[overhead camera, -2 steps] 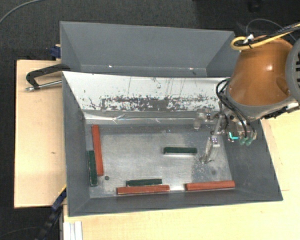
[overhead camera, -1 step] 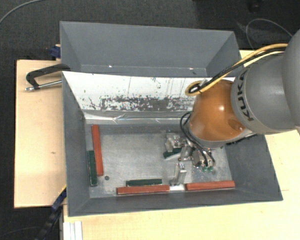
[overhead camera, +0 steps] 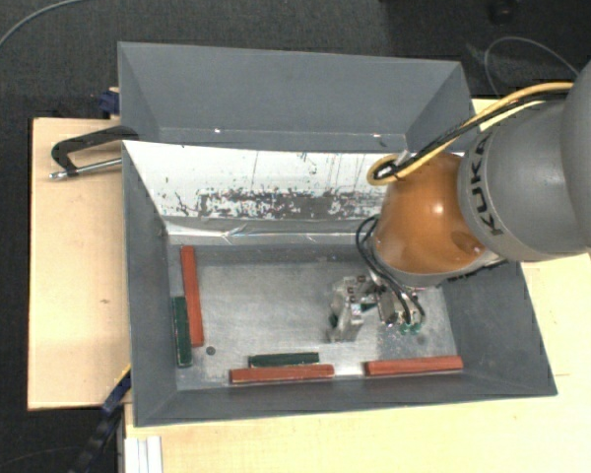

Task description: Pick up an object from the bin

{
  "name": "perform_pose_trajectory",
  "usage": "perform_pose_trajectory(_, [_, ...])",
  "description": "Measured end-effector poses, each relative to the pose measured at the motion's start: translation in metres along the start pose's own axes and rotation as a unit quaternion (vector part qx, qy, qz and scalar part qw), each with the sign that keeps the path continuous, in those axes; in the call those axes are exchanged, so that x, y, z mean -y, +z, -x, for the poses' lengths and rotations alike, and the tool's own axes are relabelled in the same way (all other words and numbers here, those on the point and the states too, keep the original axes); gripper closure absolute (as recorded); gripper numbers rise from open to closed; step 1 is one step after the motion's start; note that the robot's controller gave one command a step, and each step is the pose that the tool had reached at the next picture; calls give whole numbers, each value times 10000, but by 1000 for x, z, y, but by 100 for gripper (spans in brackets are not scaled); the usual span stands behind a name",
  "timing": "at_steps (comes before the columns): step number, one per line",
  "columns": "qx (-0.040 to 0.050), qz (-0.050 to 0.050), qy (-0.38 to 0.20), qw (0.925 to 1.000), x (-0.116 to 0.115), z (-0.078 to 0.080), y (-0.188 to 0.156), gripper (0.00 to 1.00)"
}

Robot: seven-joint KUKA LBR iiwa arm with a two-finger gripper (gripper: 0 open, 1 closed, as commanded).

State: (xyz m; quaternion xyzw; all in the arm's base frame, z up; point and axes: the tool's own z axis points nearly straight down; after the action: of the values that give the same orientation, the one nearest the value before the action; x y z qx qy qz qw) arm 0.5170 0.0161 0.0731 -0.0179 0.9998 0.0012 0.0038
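Observation:
My gripper (overhead camera: 353, 308) hangs low over the bin floor, right of the middle, under the arm's orange cover. Nothing shows held in it. Nearest to it, a flat red-orange bar (overhead camera: 414, 367) lies along the front wall at the right, a little below the gripper and apart from it. A second red-orange bar (overhead camera: 281, 373) lies along the front wall further left, and a shorter dark green bar (overhead camera: 284, 360) rests just behind it.
Against the left wall lie a red-orange bar (overhead camera: 191, 294) and a dark green bar (overhead camera: 181, 331), both running front to back. A small dark speck (overhead camera: 210, 351) sits near the front left corner. The arm's bulk covers the bin's right side.

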Motion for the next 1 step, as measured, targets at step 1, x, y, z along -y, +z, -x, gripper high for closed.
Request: perform_pose_trajectory(1, [40, -5, 58, 10000, -2, 7, -157, 100])
